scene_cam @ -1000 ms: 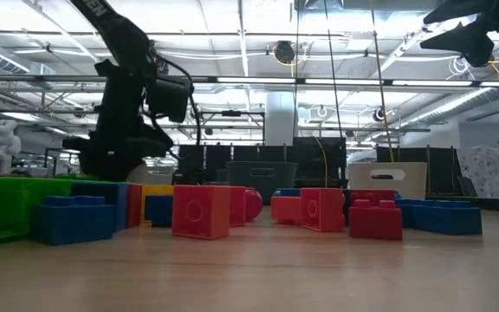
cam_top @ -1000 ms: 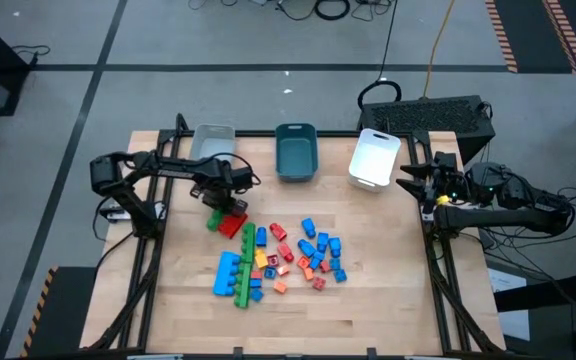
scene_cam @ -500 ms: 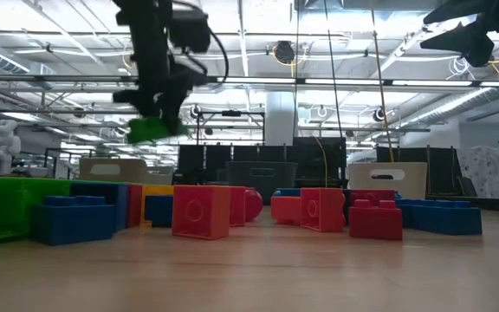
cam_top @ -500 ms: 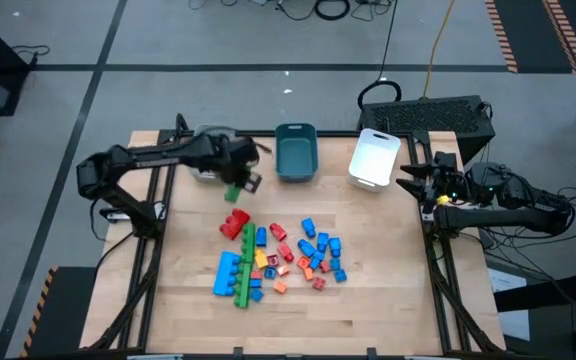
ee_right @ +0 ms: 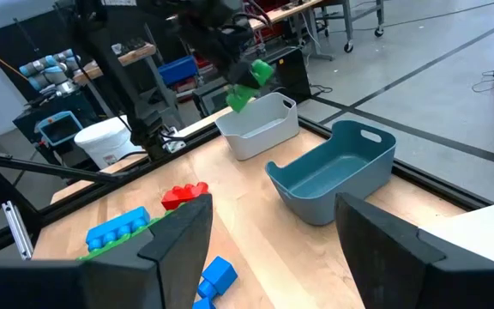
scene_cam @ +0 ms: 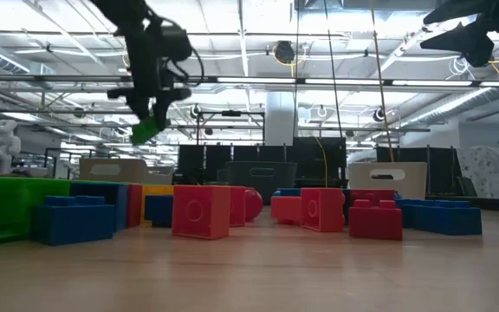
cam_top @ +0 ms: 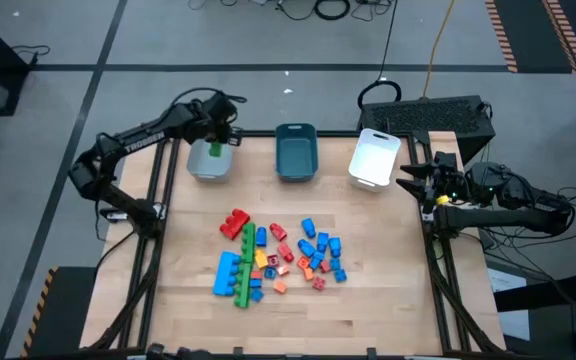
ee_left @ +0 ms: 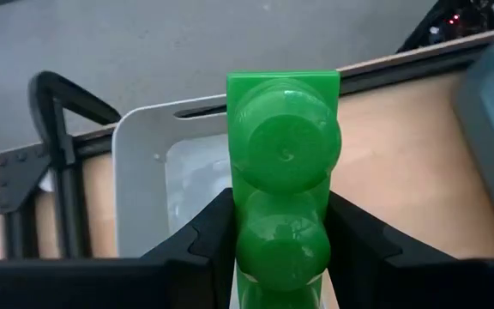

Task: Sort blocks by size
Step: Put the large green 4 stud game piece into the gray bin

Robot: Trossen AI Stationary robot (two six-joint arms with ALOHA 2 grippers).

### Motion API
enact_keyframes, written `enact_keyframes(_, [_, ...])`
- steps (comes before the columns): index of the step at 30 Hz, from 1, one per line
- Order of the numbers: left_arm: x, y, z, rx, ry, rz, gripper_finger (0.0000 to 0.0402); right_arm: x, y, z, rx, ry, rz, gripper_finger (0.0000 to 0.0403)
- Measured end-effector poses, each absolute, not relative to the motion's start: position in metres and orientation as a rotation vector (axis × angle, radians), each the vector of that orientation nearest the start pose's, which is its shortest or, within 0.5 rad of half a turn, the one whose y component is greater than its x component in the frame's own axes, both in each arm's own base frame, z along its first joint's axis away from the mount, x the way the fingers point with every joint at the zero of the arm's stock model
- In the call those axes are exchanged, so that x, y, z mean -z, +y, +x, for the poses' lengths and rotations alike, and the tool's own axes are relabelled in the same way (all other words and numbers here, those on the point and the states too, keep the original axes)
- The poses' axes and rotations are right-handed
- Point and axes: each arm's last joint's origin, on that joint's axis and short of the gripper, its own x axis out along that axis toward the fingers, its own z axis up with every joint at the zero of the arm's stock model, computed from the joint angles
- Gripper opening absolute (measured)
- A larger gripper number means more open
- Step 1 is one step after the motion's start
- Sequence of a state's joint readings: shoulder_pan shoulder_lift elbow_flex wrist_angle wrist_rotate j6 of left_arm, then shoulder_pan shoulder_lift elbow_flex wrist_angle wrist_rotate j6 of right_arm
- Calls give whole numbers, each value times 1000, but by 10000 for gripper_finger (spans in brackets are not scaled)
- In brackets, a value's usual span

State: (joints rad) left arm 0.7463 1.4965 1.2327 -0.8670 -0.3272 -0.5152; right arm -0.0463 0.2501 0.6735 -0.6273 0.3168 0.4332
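Observation:
My left gripper is shut on a green studded block and holds it in the air above the grey tray at the table's far left; the block also shows in the low view and the right wrist view. The other blocks, in blue, red, orange, green and yellow, lie in a pile on the table's middle. My right gripper is open and empty at the table's right edge. My left gripper pinches the green block's two long sides between its two fingers, near one end. The fingers lie across the block. The block is lifted clear, tilted, above the grey tray.
A teal tray and a white tray stand along the far edge to the right of the grey one. A red block lies at the pile's far left. Bare wood lies between the pile and the trays.
My left gripper has taken the green block up from beside the red block at the pile's far left and carried it up and toward the far edge. The block has gone from the table to hanging over the grey tray.

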Motion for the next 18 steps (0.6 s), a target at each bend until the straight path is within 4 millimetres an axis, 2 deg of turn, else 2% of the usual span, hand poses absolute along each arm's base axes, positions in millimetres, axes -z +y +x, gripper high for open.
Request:
enact_keyframes(3, [-255, 216, 202, -1247, 962, -680, 135, -305, -12, 56, 400, 121, 399, 238])
enact_keyframes(7, [-233, 220, 198, -1233, 1059, -698, 135, -305, -12, 56, 399, 121, 400, 238])
enact_keyframes(14, [-234, 222, 200, -1237, 1040, -699, 135, -305, -12, 56, 399, 122, 395, 238])
enact_keyframes(16, [-234, 222, 199, -1238, 1050, -700, 164, -305, -12, 56, 399, 122, 393, 238])
enact_keyframes(18, [-234, 222, 199, -1240, 1053, -699, 217, -305, -12, 56, 399, 122, 393, 238])
